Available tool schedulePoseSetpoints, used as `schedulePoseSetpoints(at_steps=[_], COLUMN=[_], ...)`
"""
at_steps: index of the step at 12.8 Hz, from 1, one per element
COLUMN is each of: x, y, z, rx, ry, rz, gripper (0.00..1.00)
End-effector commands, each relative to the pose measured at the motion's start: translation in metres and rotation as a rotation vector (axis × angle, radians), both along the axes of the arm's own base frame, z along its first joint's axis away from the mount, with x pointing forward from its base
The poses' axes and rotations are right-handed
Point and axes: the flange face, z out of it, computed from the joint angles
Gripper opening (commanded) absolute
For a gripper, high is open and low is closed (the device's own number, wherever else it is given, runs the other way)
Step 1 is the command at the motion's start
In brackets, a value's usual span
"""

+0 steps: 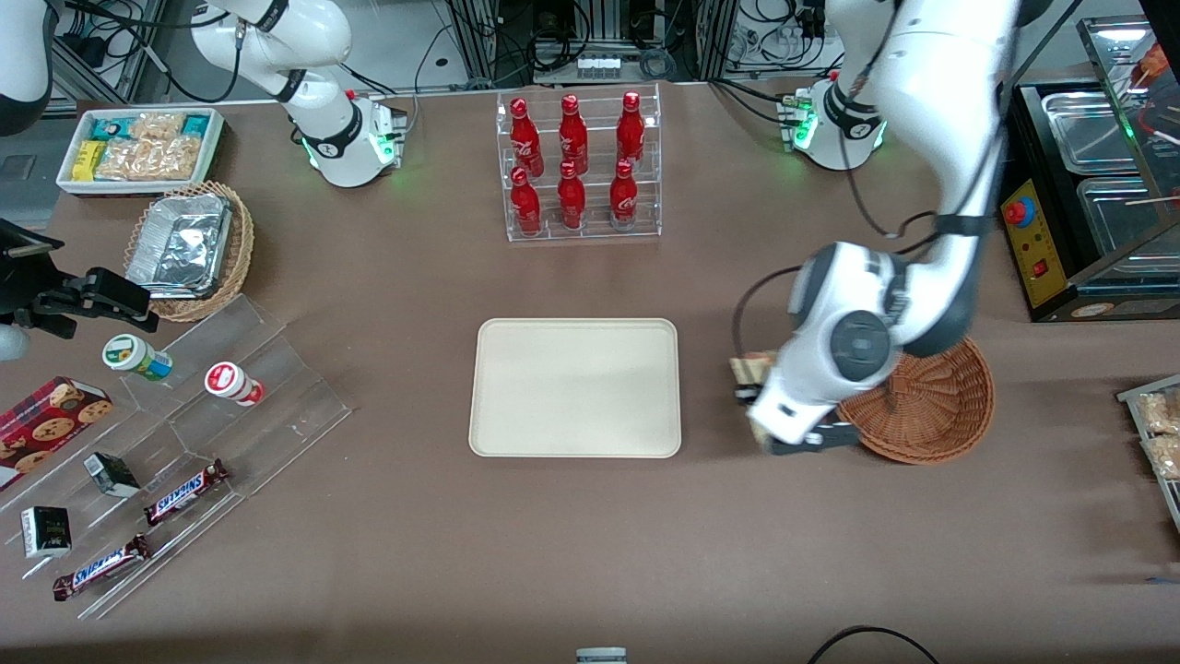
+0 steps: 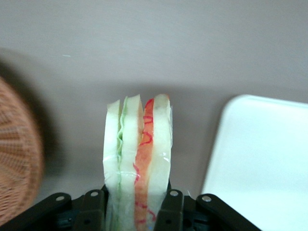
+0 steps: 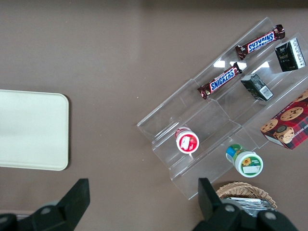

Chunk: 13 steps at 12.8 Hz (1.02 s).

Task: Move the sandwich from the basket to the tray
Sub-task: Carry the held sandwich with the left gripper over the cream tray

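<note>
Front view: the working arm's gripper (image 1: 751,392) hangs above the table (image 1: 415,572) between the cream tray (image 1: 575,387) and the reddish-brown wicker basket (image 1: 931,406), nearer the basket. The sandwich (image 1: 751,369) peeks out beside the wrist, clear of the basket and not yet over the tray.

Left wrist view: the gripper (image 2: 136,204) has both fingers (image 2: 169,211) clamped against the sandwich (image 2: 138,159), pinching the bread faces so the layered filling edge points outward. The tray (image 2: 262,159) lies just beside it, the basket (image 2: 17,154) next to it too, likely mid-carry.

Right wrist view: the tray (image 3: 31,130) is bare.
</note>
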Motion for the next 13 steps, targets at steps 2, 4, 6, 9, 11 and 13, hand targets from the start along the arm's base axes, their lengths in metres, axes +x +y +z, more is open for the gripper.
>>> schedulePoseSetpoints(at_steps=[2,4,6,9,11,13], x=[-0.016,-0.033,-0.04,-0.038,-0.036,-0.035], y=[-0.107,-0.142,-0.156,-0.158,-0.159,-0.158], z=[-0.018,-0.04,-0.062,-0.09,-0.102,-0.106], rx=[-0.036,-0.034,-0.024,-0.013,-0.014,-0.011], ry=[-0.002,0.019,0.037,0.053,0.043,0.041], rz=[-0.127,-0.179,-0.2,-0.196,-0.164,-0.165], gripper=[0.33,0.33,0.34,0.37,0.38,0.42])
